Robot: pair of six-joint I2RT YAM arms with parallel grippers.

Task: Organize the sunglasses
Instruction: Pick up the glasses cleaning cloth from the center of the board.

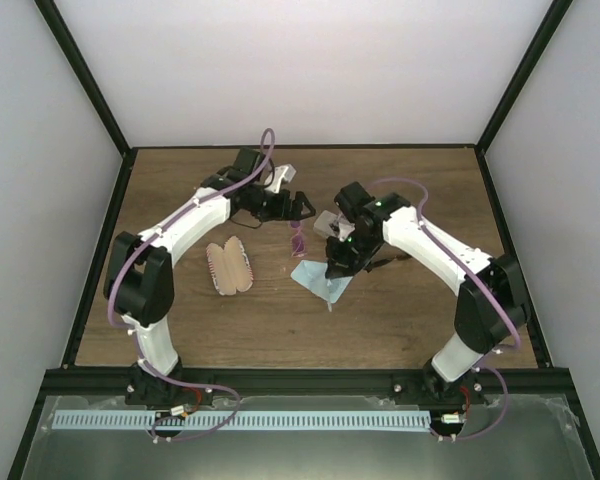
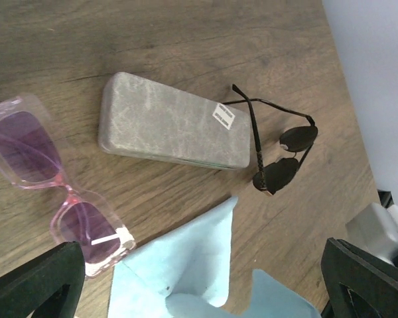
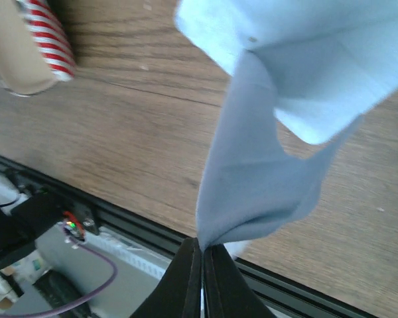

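Note:
The purple-pink sunglasses lie flat on the wooden table, left of my left gripper's view; from above they show as the pink pair. The thin black-framed sunglasses lie unfolded, arms sticking out, just right of a grey case. My left gripper hangs above them with its jaws wide open and empty, also seen from above as the left gripper. My right gripper is shut on a pinched fold of a light blue cloth, lifting it off the table.
A red-and-white striped case lies open to the left of the centre; its end shows in the right wrist view as the striped case. The blue cloth spreads below the pink pair. The table's black front rail runs close behind the right gripper.

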